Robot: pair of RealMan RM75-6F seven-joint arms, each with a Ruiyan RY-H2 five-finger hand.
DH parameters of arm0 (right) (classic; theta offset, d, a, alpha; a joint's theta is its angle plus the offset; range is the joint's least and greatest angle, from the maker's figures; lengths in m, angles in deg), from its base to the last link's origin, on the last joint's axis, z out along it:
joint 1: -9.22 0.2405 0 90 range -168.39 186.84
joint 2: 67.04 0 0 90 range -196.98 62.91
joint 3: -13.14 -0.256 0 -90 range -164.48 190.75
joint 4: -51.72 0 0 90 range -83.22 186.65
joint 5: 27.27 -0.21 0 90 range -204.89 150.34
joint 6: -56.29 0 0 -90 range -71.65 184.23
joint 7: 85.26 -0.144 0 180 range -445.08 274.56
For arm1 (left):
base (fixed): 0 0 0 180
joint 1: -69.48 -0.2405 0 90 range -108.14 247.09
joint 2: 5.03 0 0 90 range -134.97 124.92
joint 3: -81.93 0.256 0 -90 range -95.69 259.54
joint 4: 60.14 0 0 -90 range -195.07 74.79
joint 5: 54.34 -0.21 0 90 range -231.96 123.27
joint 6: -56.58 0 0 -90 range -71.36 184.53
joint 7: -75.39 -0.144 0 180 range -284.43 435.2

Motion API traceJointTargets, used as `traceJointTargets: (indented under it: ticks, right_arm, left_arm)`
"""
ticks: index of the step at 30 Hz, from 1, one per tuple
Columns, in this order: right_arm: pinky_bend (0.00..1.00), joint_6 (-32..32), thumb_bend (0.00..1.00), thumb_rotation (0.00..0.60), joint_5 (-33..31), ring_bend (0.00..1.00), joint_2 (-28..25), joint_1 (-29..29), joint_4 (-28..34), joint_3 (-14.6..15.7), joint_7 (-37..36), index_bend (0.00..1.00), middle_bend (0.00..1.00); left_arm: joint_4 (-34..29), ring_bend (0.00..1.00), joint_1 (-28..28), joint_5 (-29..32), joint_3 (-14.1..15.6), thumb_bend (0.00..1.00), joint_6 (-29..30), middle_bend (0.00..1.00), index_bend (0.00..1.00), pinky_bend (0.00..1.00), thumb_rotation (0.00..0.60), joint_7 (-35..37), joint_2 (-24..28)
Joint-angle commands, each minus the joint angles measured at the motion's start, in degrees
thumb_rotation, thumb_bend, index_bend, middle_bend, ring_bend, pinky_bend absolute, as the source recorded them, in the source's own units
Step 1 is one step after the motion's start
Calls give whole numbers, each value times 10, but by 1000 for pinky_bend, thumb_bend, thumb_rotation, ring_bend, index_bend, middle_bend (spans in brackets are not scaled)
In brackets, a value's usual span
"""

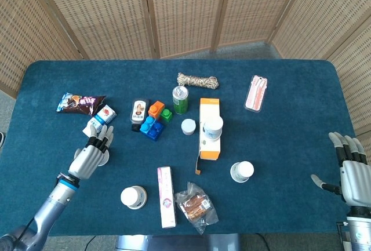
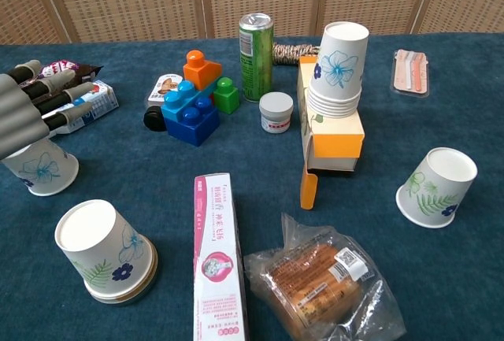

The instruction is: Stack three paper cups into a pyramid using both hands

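While the left hand (image 1: 88, 159) is hovering with its fingers (image 2: 47, 93) stretched out and apart, holding nothing, a blue-flowered paper cup (image 2: 41, 169) is standing upside down on the tabletop (image 1: 290, 100) right beneath those fingers. I judge this to be the setting-down of a base cup, so the thing to get right now is lifting straight up, so no fingertip is catching the rim and tipping it.

A second inverted cup (image 2: 105, 251), leaf-printed, is sitting just nearer the robot than the left fingers, seemingly nested on another. The third loose cup (image 2: 435, 186) is standing well away, across from the left fingers and closer to the right hand (image 1: 352, 170), whose fingers are also spread and empty at the tabletop's edge. A taller stack of cups (image 2: 337, 69) is resting on the orange box (image 2: 335, 132).

For a pyramid, two base cups need to be standing side by side, almost touching, so the next grasp should be taking a cup by its wall, lightly, since paper crushes. The snack bag (image 2: 218, 254) and milk bottle (image 2: 83, 105) are lying near the left fingers, so I would be keeping the base away from them.
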Motion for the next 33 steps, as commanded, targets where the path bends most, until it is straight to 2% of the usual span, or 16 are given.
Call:
traceJointTargets:
  ticks: [1,6,9,14,18,25,28,33]
  right_arm:
    - [0,0,46,600,0,0,0,0,0,0,0,0,0]
    - [0,1,46,600,0,0,0,0,0,0,-1,0,0]
    - [0,1,46,600,0,0,0,0,1,0,-1,0,0]
    - [0,1,48,600,0,0,1,0,0,0,4,0,0]
    - [0,1,45,600,2,0,4,0,2,2,11,0,0]
    - [0,0,46,600,4,0,7,1,3,5,20,0,0]
    - [0,0,46,600,3,0,7,1,3,5,20,0,0]
    - [0,0,47,600,3,0,7,1,2,4,19,0,0]
  left_arm:
    - [-11,44,-3,4,-1,271,4,0,0,200,600,16,8]
    - [-33,34,-11,21,-4,271,6,0,0,201,600,84,32]
    - [-55,23,-19,39,-5,271,2,0,0,201,600,152,53]
    - [-69,28,-24,26,7,261,2,0,0,215,600,333,90]
    - [-77,27,-25,30,10,251,-7,0,0,218,600,436,113]
    - [-84,0,-23,29,15,252,-17,0,0,197,600,480,122]
    - [-79,21,-24,33,14,251,-18,0,1,247,600,484,114]
    - [-70,135,-23,44,11,250,-26,3,45,358,600,489,96]
